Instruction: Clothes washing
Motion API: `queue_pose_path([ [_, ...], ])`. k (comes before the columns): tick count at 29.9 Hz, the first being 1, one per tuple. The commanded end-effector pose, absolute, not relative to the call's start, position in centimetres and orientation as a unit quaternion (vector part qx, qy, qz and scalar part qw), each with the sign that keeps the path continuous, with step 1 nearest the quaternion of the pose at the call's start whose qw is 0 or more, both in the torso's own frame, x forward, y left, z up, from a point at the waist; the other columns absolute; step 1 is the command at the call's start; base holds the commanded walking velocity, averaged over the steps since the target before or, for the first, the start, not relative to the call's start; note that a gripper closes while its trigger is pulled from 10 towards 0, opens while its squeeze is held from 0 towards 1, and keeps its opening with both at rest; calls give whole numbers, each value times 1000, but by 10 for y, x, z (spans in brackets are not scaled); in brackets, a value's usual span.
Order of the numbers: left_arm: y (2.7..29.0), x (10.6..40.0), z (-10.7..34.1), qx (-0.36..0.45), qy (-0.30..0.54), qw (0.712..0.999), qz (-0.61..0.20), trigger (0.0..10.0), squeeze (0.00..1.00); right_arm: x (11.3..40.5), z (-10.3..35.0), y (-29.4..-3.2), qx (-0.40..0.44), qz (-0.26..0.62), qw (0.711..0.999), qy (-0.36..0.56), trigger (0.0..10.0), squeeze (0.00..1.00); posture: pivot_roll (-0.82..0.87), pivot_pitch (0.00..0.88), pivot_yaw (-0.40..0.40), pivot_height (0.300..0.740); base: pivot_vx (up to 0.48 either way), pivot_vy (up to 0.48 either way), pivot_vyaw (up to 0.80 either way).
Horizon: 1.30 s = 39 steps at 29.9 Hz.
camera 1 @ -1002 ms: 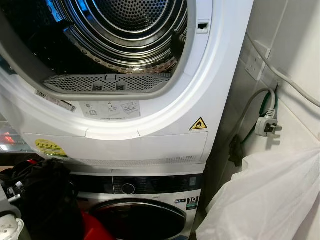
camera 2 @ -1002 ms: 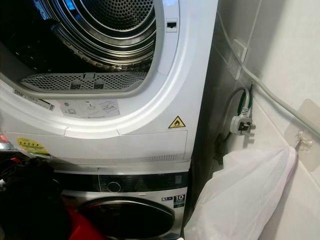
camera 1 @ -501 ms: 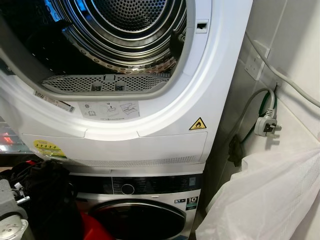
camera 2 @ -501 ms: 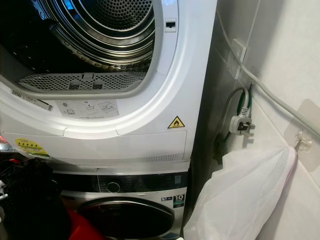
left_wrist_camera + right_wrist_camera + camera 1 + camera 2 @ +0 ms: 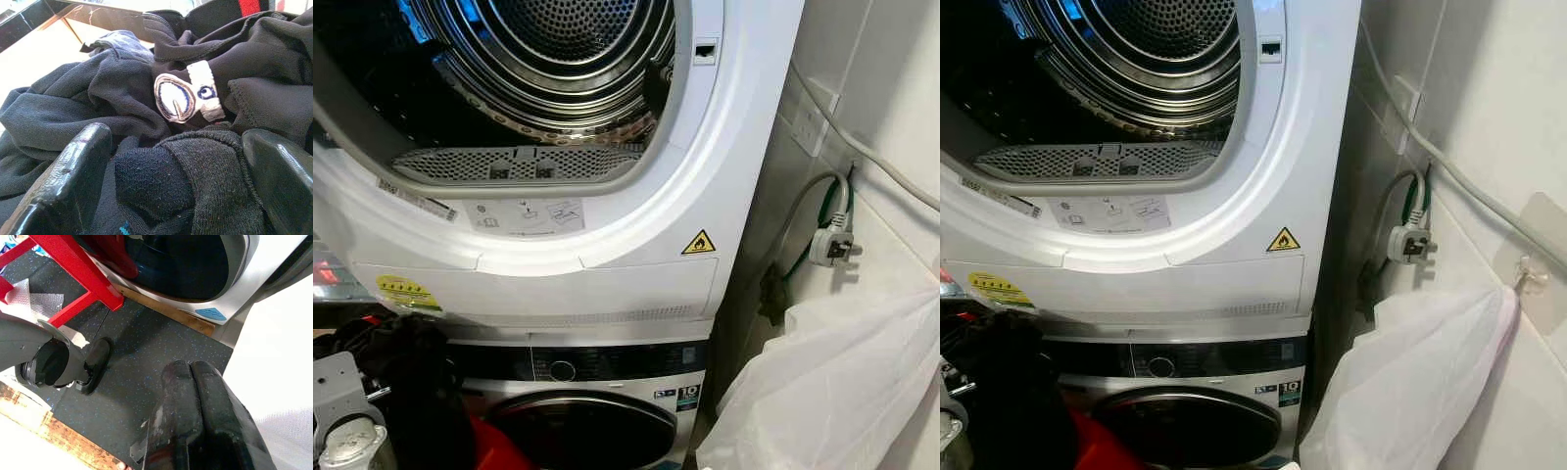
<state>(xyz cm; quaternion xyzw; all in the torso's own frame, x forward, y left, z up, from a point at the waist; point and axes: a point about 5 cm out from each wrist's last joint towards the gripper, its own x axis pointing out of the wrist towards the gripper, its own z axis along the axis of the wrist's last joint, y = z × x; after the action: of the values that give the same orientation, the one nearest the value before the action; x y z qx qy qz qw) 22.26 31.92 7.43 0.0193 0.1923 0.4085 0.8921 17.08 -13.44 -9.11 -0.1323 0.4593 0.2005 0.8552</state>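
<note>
A white dryer (image 5: 607, 274) stands stacked on a washer (image 5: 597, 367), and its round opening shows the bare steel drum (image 5: 568, 49). The washer's dark glass door (image 5: 587, 431) is closed. Dark clothes (image 5: 411, 392) are heaped at the lower left on something red (image 5: 494, 446). My left gripper (image 5: 176, 139) is down in this heap. Its fingers (image 5: 68, 176) are spread wide, open, with a black knitted cuff (image 5: 195, 186) bulging between them. A white patch with a logo (image 5: 188, 95) lies just beyond. My right gripper (image 5: 193, 374) hangs shut over the dark speckled floor (image 5: 142, 362).
A white mesh bag (image 5: 842, 392) hangs from a wall hook (image 5: 1526, 279) right of the machines. An unplugged white plug (image 5: 830, 245) dangles on the tiled wall. A red frame (image 5: 73, 269) stands before the washer, with my grey leg and black foot (image 5: 93, 364) beside it.
The grey wrist of my left arm has come further into view at the lower left beside the clothes heap. The view has shifted slightly. The right arm is still.
</note>
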Motion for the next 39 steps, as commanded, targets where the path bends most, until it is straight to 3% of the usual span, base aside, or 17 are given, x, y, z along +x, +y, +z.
queue_pose_path([
  [1, 325, 216, 65, 16, 217, 878, 427, 10000, 0, 173, -90, -133, -128, 196, 858, 458, 10000, 0, 69, 0, 69, 740, 0, 0, 0],
  [8, 331, 209, 61, 22, 238, 862, 446, 10000, 0, 172, -91, -134, -130, 197, 856, 460, 10000, 0, 75, 0, 65, 740, 0, 0, 0],
  [18, 327, 213, 55, 16, 259, 865, 429, 10000, 0, 176, -89, -133, -132, 198, 858, 455, 10000, 0, 81, 0, 62, 740, 0, 0, 0],
  [20, 324, 218, 54, -9, 251, 873, 417, 10000, 0, 176, -89, -133, -133, 199, 858, 454, 10000, 0, 81, 0, 62, 740, 0, 0, 0],
  [24, 303, 238, 58, -79, 222, 919, 315, 10000, 0, 177, -89, -134, -138, 202, 858, 452, 10000, 0, 90, 0, 56, 740, 0, 0, 0],
  [28, 290, 243, 52, -88, 241, 931, 260, 10000, 0, 180, -87, -135, -141, 203, 859, 449, 10000, 0, 89, 0, 56, 740, 0, 0, 0],
  [29, 292, 239, 48, -86, 252, 924, 275, 9412, 0, 180, -87, -135, -141, 202, 859, 448, 10000, 0, 89, 0, 55, 740, 0, 0, 0],
  [30, 293, 237, 47, -83, 254, 921, 284, 3725, 0, 181, -87, -135, -141, 202, 859, 448, 10000, 0, 89, 0, 54, 740, 0, 0, 0],
  [31, 294, 236, 47, -80, 254, 919, 290, 3725, 0, 181, -87, -135, -141, 202, 860, 447, 10000, 0, 89, 0, 53, 740, 0, 0, 0],
  [32, 294, 236, 47, -80, 251, 919, 293, 588, 0, 181, -87, -135, -141, 202, 860, 447, 10000, 0, 89, 0, 53, 740, 0, 0, 0],
  [34, 295, 235, 47, -87, 248, 920, 292, 0, 0, 181, -86, -135, -141, 203, 860, 447, 10000, 0, 89, 0, 53, 740, 0, 0, 0],
  [39, 298, 234, 56, -99, 200, 931, 290, 0, 0, 181, -86, -135, -139, 201, 861, 445, 10000, 0, 89, 0, 57, 740, 0, 0, 0],
])
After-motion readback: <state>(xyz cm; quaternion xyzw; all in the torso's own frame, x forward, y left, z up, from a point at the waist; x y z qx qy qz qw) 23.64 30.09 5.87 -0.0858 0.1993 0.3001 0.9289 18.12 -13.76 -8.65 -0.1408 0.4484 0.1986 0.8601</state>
